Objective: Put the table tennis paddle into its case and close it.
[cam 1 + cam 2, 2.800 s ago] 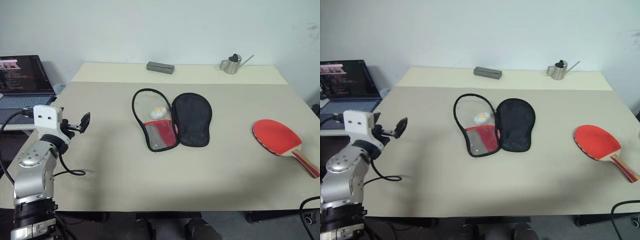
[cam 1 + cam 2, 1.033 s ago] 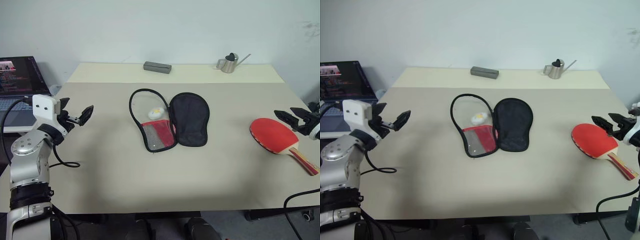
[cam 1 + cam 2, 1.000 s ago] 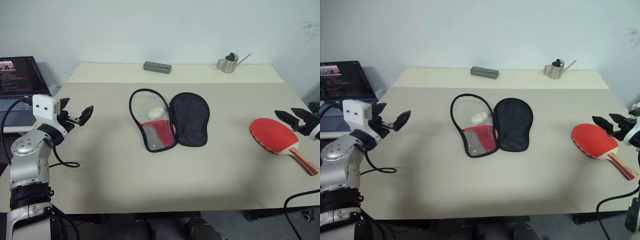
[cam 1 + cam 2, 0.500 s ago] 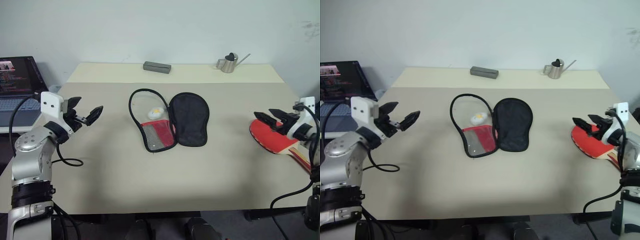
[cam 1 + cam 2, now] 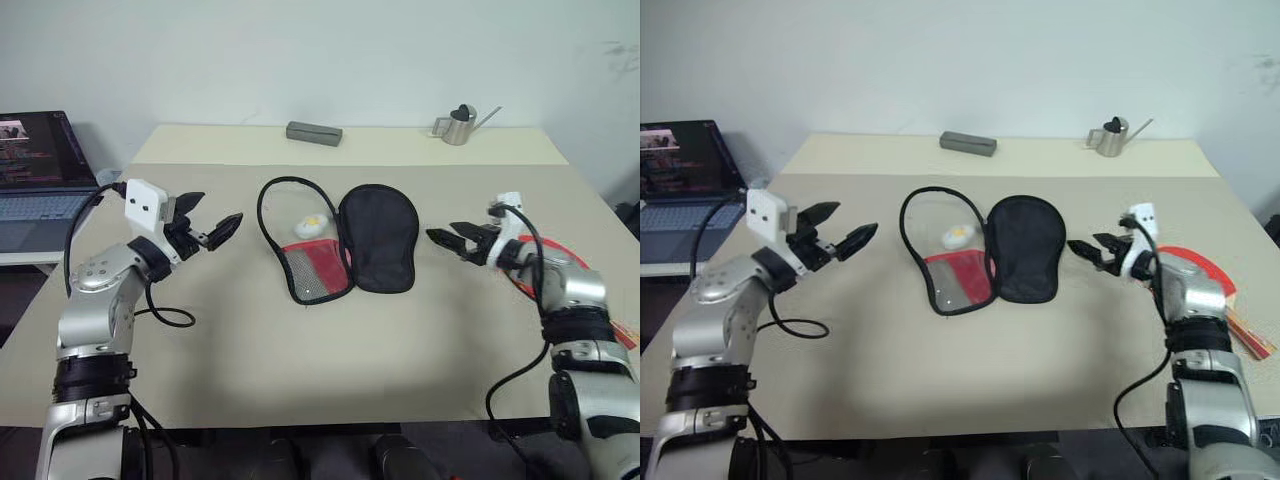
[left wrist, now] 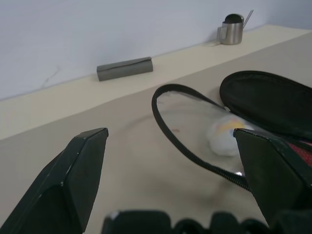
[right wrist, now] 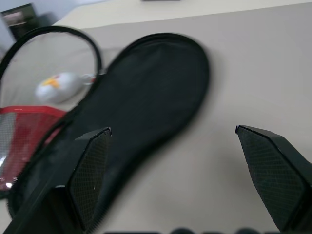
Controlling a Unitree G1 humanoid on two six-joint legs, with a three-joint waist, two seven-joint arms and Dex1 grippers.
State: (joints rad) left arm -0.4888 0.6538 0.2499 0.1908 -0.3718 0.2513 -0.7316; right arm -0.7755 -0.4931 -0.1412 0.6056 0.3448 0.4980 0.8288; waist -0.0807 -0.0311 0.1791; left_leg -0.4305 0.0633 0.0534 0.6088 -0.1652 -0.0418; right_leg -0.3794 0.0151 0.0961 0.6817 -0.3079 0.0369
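The case (image 5: 378,238) lies unzipped in the middle of the table, its black-lined half on the right. Its other half (image 5: 318,272) shows red fabric, mesh and a black zipper rim, with a white-yellow charm (image 5: 309,225) inside the loop. My left gripper (image 5: 221,206) hovers open just left of the case, pointing at it. My right gripper (image 5: 440,230) hovers open just right of the black half (image 7: 146,92). The table tennis paddle (image 5: 1215,264) lies at the right of the table, mostly hidden behind my right arm. The left wrist view shows the zipper rim and charm (image 6: 225,136) between my open fingers.
A grey block (image 5: 314,133) and a small metal watering can (image 5: 460,127) stand along the table's far edge. A laptop (image 5: 40,165) sits on a lower surface to the left of the table (image 5: 250,350).
My right gripper has swung left from above the paddle to just right of the case. My left gripper has moved right toward the case. Both stay open.
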